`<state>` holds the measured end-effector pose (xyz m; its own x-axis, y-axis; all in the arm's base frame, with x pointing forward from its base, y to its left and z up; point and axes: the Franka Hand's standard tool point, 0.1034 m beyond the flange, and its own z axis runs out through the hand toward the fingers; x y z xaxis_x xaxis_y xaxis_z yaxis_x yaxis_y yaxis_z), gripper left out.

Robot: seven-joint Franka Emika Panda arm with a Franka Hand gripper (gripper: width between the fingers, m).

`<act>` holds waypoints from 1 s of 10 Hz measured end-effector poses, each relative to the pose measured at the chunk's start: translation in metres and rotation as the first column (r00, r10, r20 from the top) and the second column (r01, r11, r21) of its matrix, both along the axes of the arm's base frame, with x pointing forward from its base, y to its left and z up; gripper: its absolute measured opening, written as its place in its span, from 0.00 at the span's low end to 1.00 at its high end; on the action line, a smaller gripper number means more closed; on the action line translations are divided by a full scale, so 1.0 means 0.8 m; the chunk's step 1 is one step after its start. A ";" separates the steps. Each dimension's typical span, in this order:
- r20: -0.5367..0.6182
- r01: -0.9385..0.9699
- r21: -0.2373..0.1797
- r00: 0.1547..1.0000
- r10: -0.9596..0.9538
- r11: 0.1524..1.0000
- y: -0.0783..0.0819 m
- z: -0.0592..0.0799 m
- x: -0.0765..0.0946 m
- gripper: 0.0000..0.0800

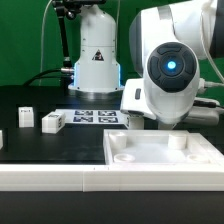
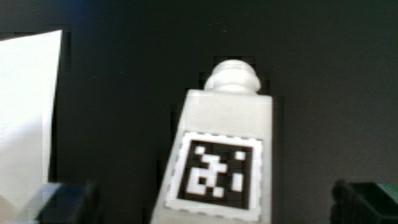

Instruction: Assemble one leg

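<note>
Hovering over the leg (image 2: 222,150) with fingers (image 2: 63,200) spread wide
Fingertips flank the leg, which lies tag-up on the black table (image 2: 338,100), apparently untouched. Centre the gripper (image 2: 214,203) and close squarely on its long sides. A white sheet's (image 2: 25,110) edge sits near one finger; beyond the peg end (image 2: 235,74) only dark table shows.

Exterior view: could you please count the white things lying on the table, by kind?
Small white blocks: 3
Large flat rimmed piece: 1
Marker board: 1
Total: 5, not counting a white bit cut off at the exterior view's left edge.
</note>
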<state>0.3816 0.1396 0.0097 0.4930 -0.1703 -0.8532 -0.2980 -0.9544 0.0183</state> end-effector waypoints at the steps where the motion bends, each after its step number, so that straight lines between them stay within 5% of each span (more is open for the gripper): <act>1: 0.000 0.001 0.000 1.000 -0.001 1.000 0.000 0.000 0.000 0.68; 3: 0.001 0.001 -0.001 1.000 -0.001 1.000 -0.001 0.000 0.000 0.36; 10: -0.003 -0.005 0.010 1.000 0.005 1.000 -0.001 0.004 0.001 0.36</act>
<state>0.3827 0.1386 0.0126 0.4911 -0.1592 -0.8564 -0.2935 -0.9559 0.0093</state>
